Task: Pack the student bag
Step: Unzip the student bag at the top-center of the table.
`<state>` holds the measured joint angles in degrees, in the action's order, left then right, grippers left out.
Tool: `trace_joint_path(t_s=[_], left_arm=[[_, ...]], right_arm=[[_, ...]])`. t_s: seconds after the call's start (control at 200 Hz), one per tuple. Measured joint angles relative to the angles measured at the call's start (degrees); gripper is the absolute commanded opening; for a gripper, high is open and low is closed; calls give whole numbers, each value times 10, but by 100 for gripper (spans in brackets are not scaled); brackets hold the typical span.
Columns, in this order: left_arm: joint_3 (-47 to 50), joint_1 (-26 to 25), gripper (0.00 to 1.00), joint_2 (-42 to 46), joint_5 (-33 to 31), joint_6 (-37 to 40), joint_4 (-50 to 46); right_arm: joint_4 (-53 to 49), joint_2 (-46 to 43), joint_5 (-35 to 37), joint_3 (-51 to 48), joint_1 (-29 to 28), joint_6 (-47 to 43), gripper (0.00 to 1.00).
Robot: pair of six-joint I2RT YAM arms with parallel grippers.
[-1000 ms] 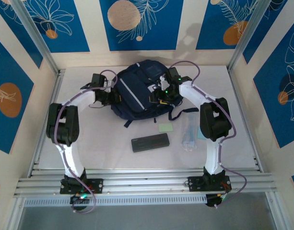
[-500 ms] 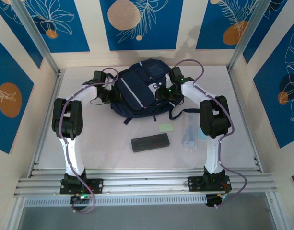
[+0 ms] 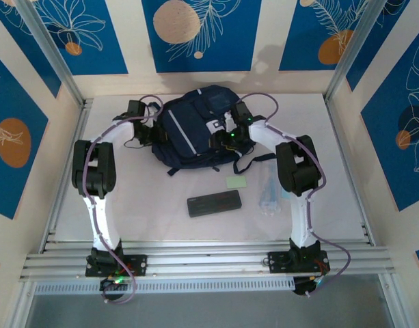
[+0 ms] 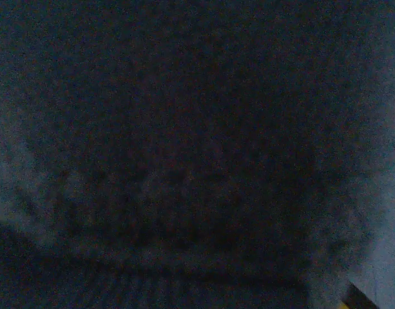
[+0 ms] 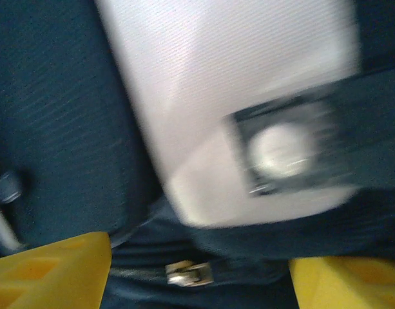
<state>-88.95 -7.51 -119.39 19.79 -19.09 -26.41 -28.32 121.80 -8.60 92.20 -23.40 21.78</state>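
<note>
The large dark navy fabric student bag (image 3: 188,130) is pictured lying lengthwise between the grippers; its small metal zipper pull (image 5: 189,273) is framed by the right gripper (image 5: 197,278), spread open on the bag's right, while the state of the left gripper (image 3: 149,133), at the bag's left, cannot be told

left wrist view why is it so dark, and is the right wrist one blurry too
Left wrist view: near black, the lens seemingly right against the navy student bag, no detail. Right wrist view: motion blur smears the white panel and the round badge; the zipper pull reads fairly clearly. Top external view: evenly lit, sharp.
</note>
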Motion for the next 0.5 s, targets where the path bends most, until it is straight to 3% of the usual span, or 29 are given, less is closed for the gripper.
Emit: trace_joint_path(t_s=[0.135,0.28,0.38,0.5], left_arm=[[-2,2,29,0,-23,6,1],[-32,6,52,-12,-52,25,-19],[-61,12,61,-20,-84,42,-36],[-82,16,65,-15,-128,60,-59]], right_arm=[[7,-33,-36,-18,-36,15,72],[17,-97,-77,-51,-58,19,72],[18,-135,-69,-63,-52,19,72],[16,-172,-21,-91,-24,26,72]])
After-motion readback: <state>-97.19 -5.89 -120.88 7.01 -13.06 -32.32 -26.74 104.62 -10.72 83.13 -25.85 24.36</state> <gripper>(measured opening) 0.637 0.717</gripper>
